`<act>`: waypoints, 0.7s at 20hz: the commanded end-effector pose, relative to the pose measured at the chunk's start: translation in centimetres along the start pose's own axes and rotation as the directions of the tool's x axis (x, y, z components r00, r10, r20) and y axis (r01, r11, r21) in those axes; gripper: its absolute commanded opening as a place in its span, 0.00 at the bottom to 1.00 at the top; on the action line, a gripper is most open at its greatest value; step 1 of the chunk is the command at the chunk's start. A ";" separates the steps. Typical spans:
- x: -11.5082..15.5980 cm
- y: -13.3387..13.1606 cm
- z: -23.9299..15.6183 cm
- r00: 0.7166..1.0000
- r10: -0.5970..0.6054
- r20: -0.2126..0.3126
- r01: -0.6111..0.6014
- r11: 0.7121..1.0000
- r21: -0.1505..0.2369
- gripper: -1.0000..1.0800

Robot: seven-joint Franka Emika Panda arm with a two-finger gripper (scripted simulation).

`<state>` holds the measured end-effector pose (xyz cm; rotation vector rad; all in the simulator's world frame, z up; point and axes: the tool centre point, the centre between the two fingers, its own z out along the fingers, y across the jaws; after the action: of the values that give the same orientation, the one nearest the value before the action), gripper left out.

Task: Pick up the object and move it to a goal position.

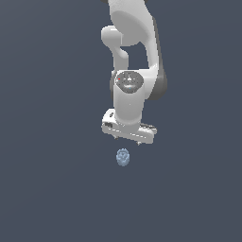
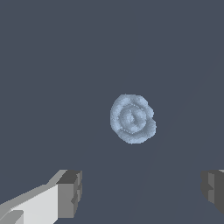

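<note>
A: Worktop first, since it is the biggest thing here. What is on it?

B: A plain dark slate surface, and nothing on it that I can see but the object. My arm comes down over it from above, white and bulky, wrist pointing straight down.

A: And your tool?

B: My tool hangs just above the object, released: in the wrist view the two dark fingers stand wide apart with bare surface between them, gripping nothing.

A: Where is the object?

B: The object sits on the worktop just beneath my tool in the exterior view. In the wrist view the object lies ahead of the gap between the fingers, not yet between them.

A: So which step is this?

B: The approach, I judge. Nothing is lifted. Next I would need to shift until it is centred between the fingers, descend, then close.

A: Which way does it point?

B: It stands upright, ridged top facing up at my camera. It is stubby, so its axis is vertical and no side is clearly longer.
</note>
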<state>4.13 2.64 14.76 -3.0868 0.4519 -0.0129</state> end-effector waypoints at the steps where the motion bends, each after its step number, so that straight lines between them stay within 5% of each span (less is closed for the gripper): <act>1: 0.7 0.1 0.7 0.997 0.074 0.001 -0.074 0.997 -0.003 0.96; 14: 3.2 0.6 3.5 0.935 0.355 -0.002 -0.354 0.935 -0.019 0.96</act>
<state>6.90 1.29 11.52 -2.9824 0.9692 0.0003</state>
